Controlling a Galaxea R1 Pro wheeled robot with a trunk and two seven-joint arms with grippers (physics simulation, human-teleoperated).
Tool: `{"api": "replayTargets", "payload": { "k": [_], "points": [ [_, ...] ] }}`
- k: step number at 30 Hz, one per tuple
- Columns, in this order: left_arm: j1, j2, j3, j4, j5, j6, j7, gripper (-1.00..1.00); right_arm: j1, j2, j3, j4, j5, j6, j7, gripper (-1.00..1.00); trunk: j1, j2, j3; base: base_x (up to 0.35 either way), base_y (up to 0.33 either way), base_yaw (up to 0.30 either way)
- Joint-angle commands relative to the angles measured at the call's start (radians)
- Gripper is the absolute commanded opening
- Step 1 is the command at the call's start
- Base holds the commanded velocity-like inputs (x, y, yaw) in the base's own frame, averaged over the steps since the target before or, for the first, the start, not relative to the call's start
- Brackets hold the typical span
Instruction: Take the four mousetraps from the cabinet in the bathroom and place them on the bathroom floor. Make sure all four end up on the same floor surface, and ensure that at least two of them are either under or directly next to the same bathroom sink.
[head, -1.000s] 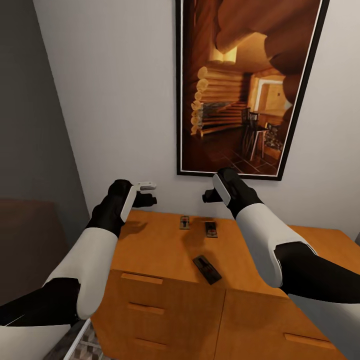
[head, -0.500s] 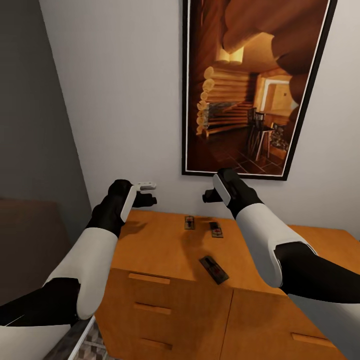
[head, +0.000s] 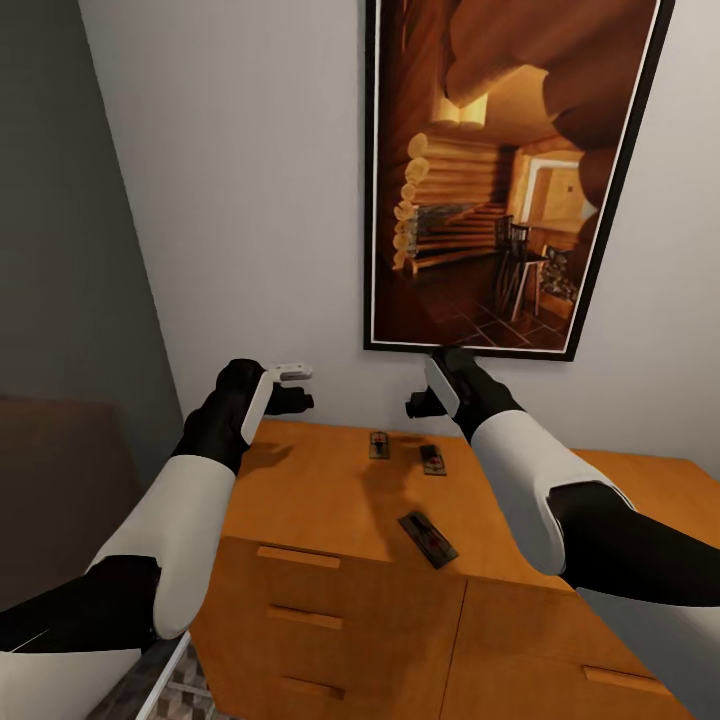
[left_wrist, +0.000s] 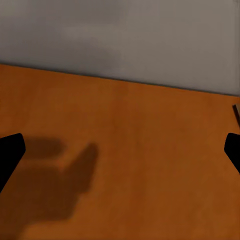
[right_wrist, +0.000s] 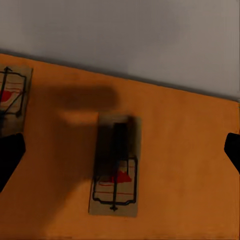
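Orange-brown wood dominates: the cabinet (head: 330, 500) stands against a pale grey wall (head: 250, 200), flat top facing up, drawer fronts with slim bar handles below. A big black-framed picture (head: 500, 170) of a log-cabin interior hangs on that wall above the cabinet's rear edge. Darker grey wall on the left, and a sliver of cube-patterned bathroom floor (head: 185, 690) shows at the cabinet's lower left corner. Both arms reach forward over the top. Left hand (head: 292, 385) hovers above the left part of the top, near the back wall; in the left wrist view its fingertips (left_wrist: 10, 152) sit far apart at the frame edges, so it is released, nothing between them, bare wood and its own shadow beneath. Right hand (head: 422, 398) hovers above the rear middle of the top; right wrist view shows its fingertips (right_wrist: 10, 155) also spread wide, released, empty. Three mousetraps visible on the cabinet top in the head view: two close together near the back wall, one (head: 379, 445) just left of the other (head: 433, 460), both roughly below the right hand; a third (head: 428, 539) lies apart, closer to the front edge, turned at an angle. Right wrist view has one trap (right_wrist: 116, 167) centred between the fingers, flat on the wood, wire and red mark visible, another at the frame edge.
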Motion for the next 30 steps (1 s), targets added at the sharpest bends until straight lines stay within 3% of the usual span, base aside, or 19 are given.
{"api": "replayTargets", "payload": {
  "k": [1, 8, 30],
  "points": [
    [-0.001, -0.001, 0.003, -0.001, 0.002, 0.004, 0.004, 1.0, -0.001, -0.001, 0.006, 0.015, -0.01, 0.003, -0.008, 1.0, 0.0, -0.001, -0.001, 0.0, 0.0, 0.0],
    [-0.001, -0.001, 0.003, -0.001, 0.001, 0.004, 0.004, 1.0, -0.001, -0.002, 0.003, 0.09, -0.01, 0.003, -0.009, 1.0, 0.0, -0.001, -0.001, 0.0, 0.0, 0.0],
    [-0.001, -0.001, 0.003, 0.0, 0.002, 0.004, 0.004, 1.0, -0.001, -0.004, -0.005, 0.12, -0.014, 0.003, -0.01, 1.0, 0.0, -0.001, -0.001, 0.0, 0.0, 0.0]
  ]
}}
